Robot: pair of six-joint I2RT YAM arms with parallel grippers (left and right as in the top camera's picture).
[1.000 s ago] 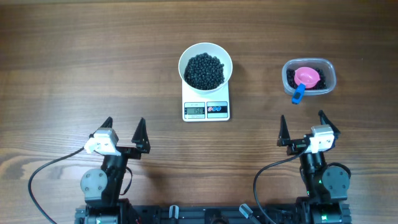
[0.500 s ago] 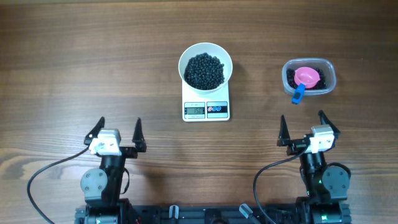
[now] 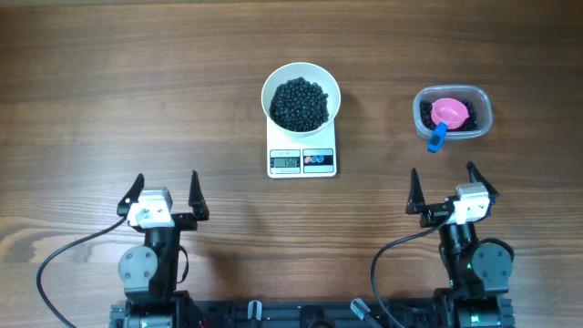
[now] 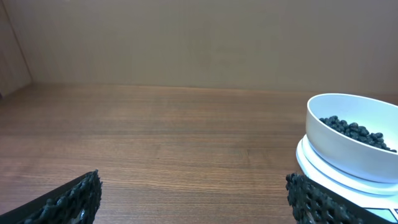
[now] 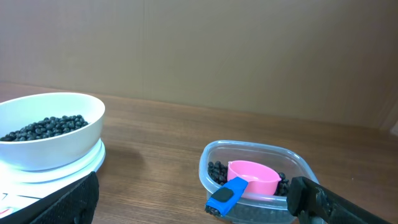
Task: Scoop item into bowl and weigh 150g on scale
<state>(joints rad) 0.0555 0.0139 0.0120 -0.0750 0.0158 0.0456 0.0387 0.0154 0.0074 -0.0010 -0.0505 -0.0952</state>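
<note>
The bowl (image 3: pixel 273 80), full of the black item (image 3: pixel 301 103), sits on the scale (image 3: pixel 301 150) at upper centre; a clear tub (image 3: pixel 485 114) holding a pink scoop (image 3: pixel 450 112) lies upper right; left gripper (image 3: pixel 166 179) at lower left and right gripper (image 3: pixel 443 171) at lower right both stand released, grasping nothing.

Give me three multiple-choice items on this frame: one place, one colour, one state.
1. Where does the white bowl sit?
A. on the scale
B. on a tray
C. on a shelf

2. What colour is the cup of the scoop?
A. green
B. pink
C. yellow

3. How do the left pincer and right pincer stand?
A. shut on the scoop
B. shut, empty
C. open, empty

Answers:
1 A: the bowl rests on the scale's platform.
2 B: the pink cup, with a blue handle, lies in the clear tub.
3 C: both show spread fingers with nothing between them.
</note>
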